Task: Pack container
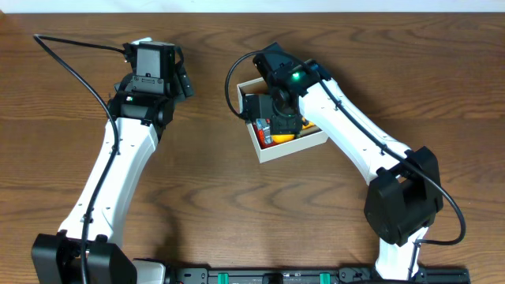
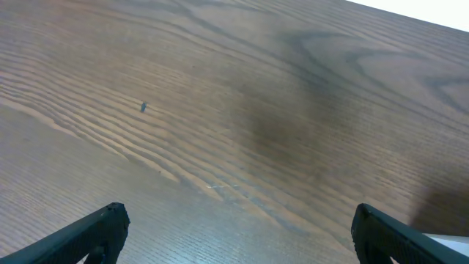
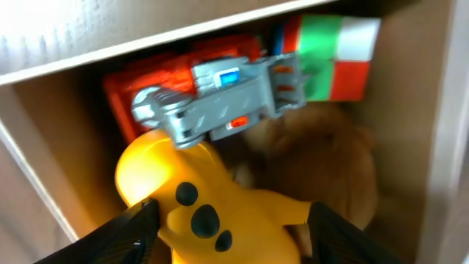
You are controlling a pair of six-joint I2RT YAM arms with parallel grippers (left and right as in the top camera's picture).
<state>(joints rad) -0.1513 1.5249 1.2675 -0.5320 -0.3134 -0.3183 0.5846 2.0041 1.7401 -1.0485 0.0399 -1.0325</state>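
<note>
The container (image 1: pixel 292 148) sits on the desk (image 1: pixel 237 213) right of centre, turned at an angle. It is a shallow square box of cardboard, with white walls outside and matte tan inside. The desk is brown wood with long streaks of grain.

From above, the right arm's wrist covers most of the box, so only scraps of yellow and orange-red show. The right wrist view is soft and blurred. It shows a smooth, rounded yellow toy (image 3: pixel 220 213) with black spots, cut off at the near edge. A hard grey toy (image 3: pixel 220 99) with blue and orange details lies on an orange-red piece (image 3: pixel 121 99). At the far right is a cube (image 3: pixel 337 55) of green, white and red squares. Beside it is a fuzzy brown plush (image 3: pixel 322 169), its shape unclear.

The right tool (image 3: pixel 234 235) stands open above the yellow toy, gripping nothing. Only its dark fingertips (image 3: pixel 135 231) show. The left tool (image 2: pixel 234 235) is spread wide over bare wood and is empty.
</note>
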